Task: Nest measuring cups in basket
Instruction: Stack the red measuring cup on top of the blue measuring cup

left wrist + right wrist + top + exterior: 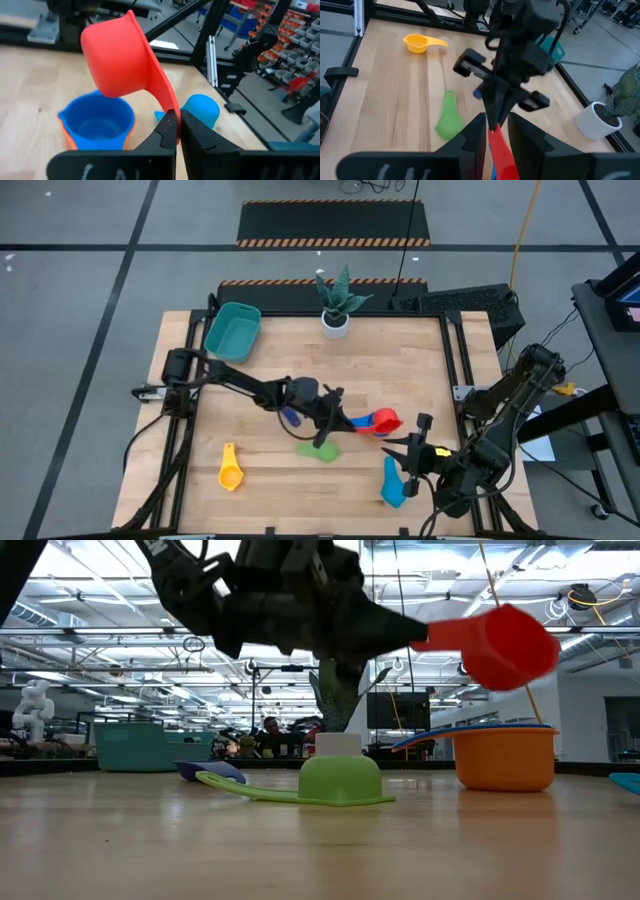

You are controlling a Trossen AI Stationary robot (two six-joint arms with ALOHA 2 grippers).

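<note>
**Item: red measuring cup, held aloft at table centre**

- Left gripper (345, 420): reaches from the table's left side to the middle. Fingers (167, 131) pinched tight on the flat handle of the red cup (386, 420), gripping near the handle's end.
- Red cup: clear of the wood, bowl tilted. It hangs above a lighter blue cup (96, 119), which sits nested inside the orange cup (505, 758).
- Right gripper (496, 122): near the front right of the table, just beside the red cup and pointing towards it. Fingers parted, nothing seen in their grasp. The red handle shows in line between them in the right wrist view; whether they touch it cannot be told.
- Second lighter blue cup (392, 484): on the wood at front right, near the right gripper.
- Green cup (318, 450): mouth down on the table, just in front of the left gripper.
- Dark blue cup (290, 417): on the table beside the left arm's wrist, partly hidden.
- Yellow cup (230, 471): front left, well apart from the others.
- Basket (232, 331): teal, back left corner of the table, tilted; no cup visible in it.
- White plant pot (335, 324): back centre, near the basket.
</note>
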